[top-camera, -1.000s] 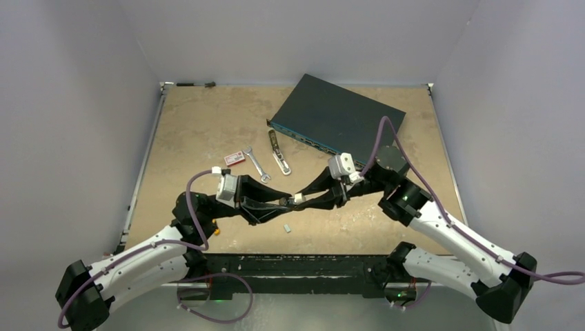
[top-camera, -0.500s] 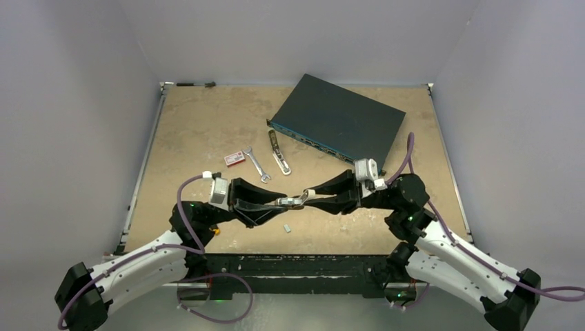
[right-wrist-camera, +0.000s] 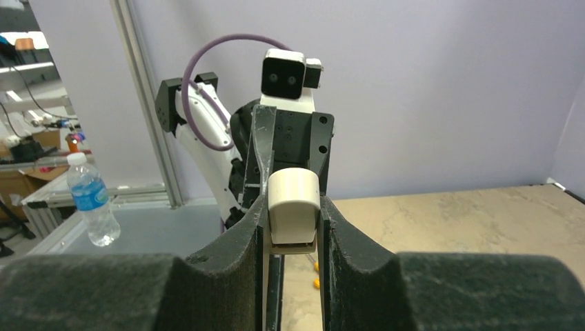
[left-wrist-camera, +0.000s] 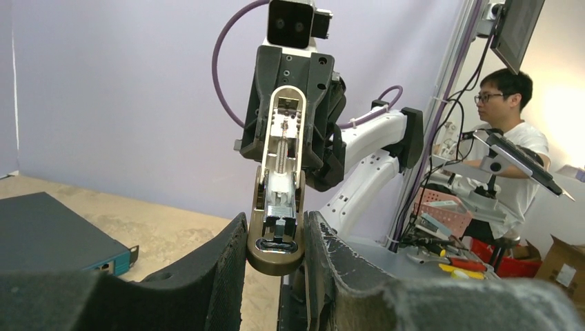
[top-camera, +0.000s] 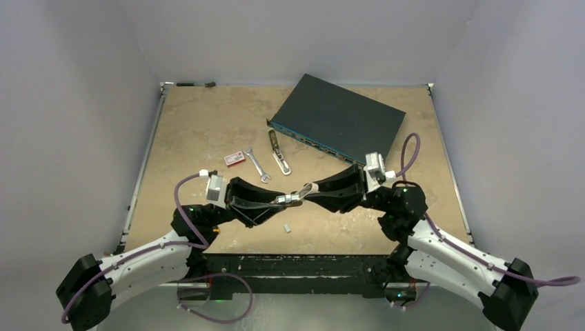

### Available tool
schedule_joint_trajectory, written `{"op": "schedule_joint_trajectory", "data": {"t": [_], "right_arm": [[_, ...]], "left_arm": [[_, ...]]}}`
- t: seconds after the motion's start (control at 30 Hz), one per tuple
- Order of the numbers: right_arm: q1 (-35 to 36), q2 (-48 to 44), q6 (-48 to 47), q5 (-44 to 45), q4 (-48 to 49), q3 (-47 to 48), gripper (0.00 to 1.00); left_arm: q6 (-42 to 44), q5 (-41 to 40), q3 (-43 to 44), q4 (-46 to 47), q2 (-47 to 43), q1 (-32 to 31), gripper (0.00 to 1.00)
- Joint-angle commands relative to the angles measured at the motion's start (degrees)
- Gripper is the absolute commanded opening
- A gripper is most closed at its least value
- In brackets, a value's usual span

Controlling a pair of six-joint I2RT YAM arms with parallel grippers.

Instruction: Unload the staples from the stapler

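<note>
Both arms hold the stapler [top-camera: 295, 196] in the air between them, over the near middle of the surface [top-camera: 207, 124].
The left fingers [left-wrist-camera: 221, 269] pinch the brown base end of the stapler [left-wrist-camera: 278, 207], and the right fingers [right-wrist-camera: 234, 255] pinch its pale top end [right-wrist-camera: 293, 200]. The stapler makes a bridge from one arm to the other, a little higher at the right side. In the left wrist view its open channel faces the camera and shows a thin spring rod and a white pusher block. The staples [top-camera: 286, 226], a tiny grey strip piece, lie on the surface just below the held stapler, not touching it. Farther back lie a wrench [top-camera: 256, 164], a small red-and-white box [top-camera: 235, 158] and a dark flat box [top-camera: 338, 117].
</note>
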Motion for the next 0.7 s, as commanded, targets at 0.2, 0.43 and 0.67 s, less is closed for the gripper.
{"op": "schedule_joint_trajectory", "data": {"t": [0.2, 0.43, 0.67], "right_arm": [[-0.82, 3.08, 6.52, 9.38, 23.74, 0.66, 0.00], [-0.61, 5.76, 8.00, 10.35, 28.28, 1.55, 0.00], [-0.24, 7.81, 9.31, 10.95, 30.85, 1.89, 0.00]], "left_arm": [[-2.49, 0.34, -2.29, 6.69, 3.19, -1.48, 0.00], [-2.60, -0.40, -2.92, 10.37, 6.59, -3.77, 0.00], [-2.25, -1.94, -2.85, 13.11, 9.65, -5.99, 0.00]]}}
